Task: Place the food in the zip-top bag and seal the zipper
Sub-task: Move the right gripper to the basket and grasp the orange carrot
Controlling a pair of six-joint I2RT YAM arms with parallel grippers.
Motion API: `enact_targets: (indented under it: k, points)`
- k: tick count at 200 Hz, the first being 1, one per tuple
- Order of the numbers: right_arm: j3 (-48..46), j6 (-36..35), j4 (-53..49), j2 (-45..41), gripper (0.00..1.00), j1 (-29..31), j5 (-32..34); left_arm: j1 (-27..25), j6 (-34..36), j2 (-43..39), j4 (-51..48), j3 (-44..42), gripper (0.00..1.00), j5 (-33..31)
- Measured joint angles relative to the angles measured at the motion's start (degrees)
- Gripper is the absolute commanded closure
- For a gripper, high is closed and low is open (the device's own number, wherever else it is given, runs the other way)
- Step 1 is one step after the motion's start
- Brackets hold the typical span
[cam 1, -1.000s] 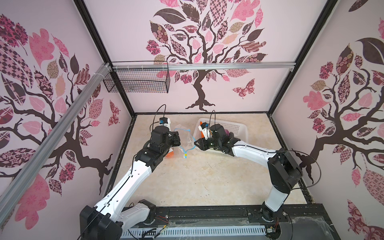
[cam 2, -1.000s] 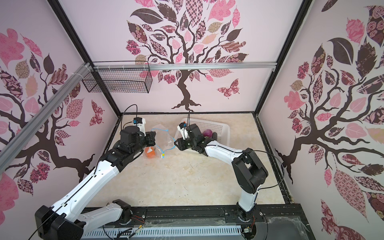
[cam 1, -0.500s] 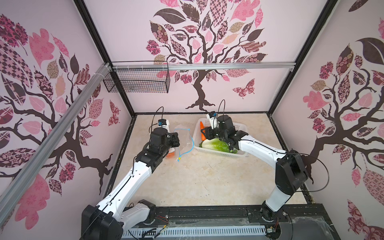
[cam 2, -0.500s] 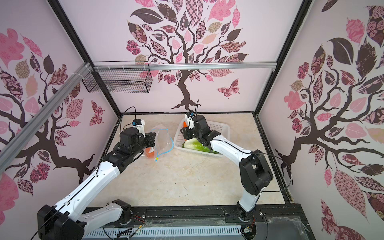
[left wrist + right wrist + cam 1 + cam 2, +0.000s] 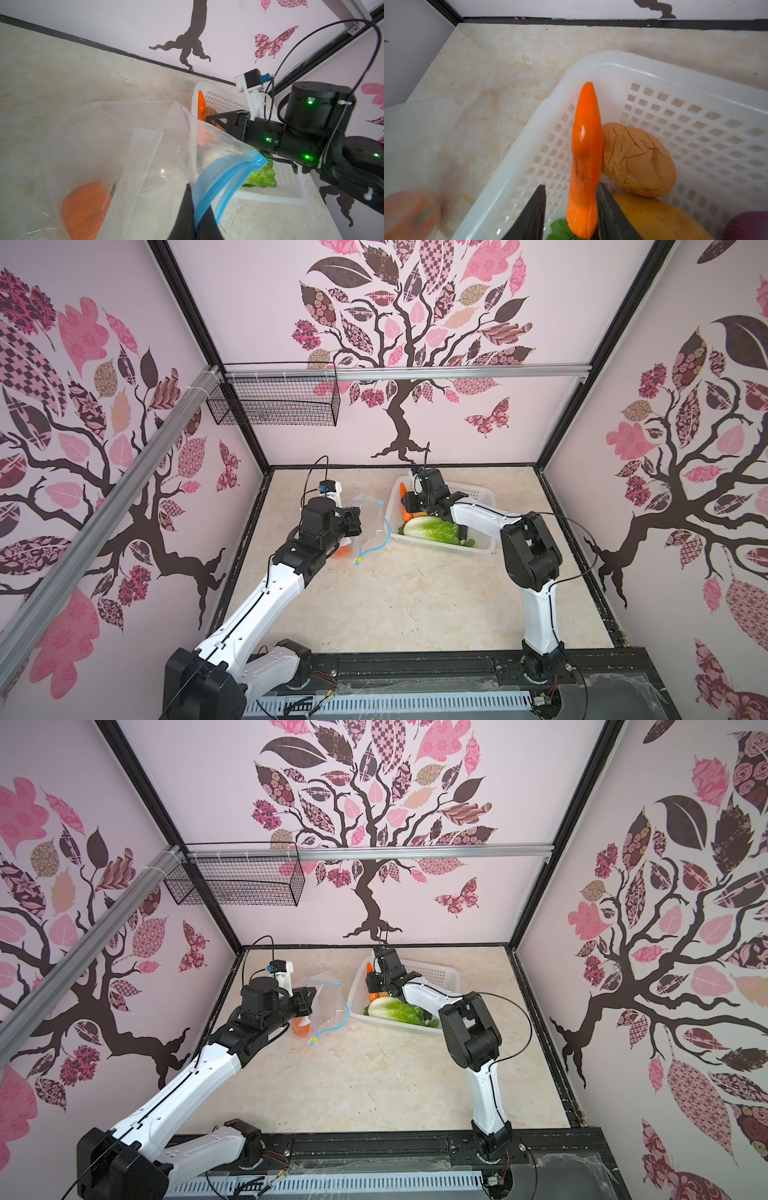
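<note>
Two arms meet near the far edge of the table [image 5: 415, 605] in both top views. The left gripper [image 5: 360, 526] is clenched on the zipper [image 5: 388, 531] of the zip-top bag [image 5: 372, 517], which stands open just left of the white basket [image 5: 478, 548]. One pumpkin [image 5: 341, 551] lies inside the bag. The right gripper [image 5: 374, 986] and its arm cover much of the basket, but one carrot [image 5: 369, 968] and one cabbage [image 5: 395, 1011] show there. One wire basket [image 5: 232, 886] hangs on the wall.

Left wrist view: the fingers [image 5: 182, 218] pinch the zipper, and the bag's clear film veils the basket's near corner.

Right wrist view: the jaws straddle the carrot [image 5: 585, 149] but are released — one finger [image 5: 607, 207] touches it, the other stands apart. One potato and one smooth yellow item crowd that side, the potato touching the carrot. One onion [image 5: 749, 226] sits beyond them.
</note>
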Motion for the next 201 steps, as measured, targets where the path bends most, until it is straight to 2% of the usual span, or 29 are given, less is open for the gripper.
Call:
enact_targets:
  k: [31,80,138,171,201]
  points:
    - [2.51,1.14,-0.26,2.73,0.52,0.00,0.63,0.11,-0.22,0.00,0.04,0.00,1.00,0.26]
    - [5.75,2.32,-0.68,7.08,0.52,0.04,2.23,0.11,-0.42,0.00,0.04,0.00,1.00,0.85]
    - [6.60,4.02,-0.52,8.85,0.78,0.09,3.06,0.11,-0.42,-0.02,0.04,0.00,1.00,0.87]
    - [3.65,4.55,3.32,8.02,0.80,0.00,2.89,0.11,-0.42,-0.02,0.04,0.00,1.00,0.87]
    - [-1.25,3.43,4.92,3.98,0.79,-0.09,3.06,0.11,-0.44,-0.09,0.04,0.00,1.00,0.90]
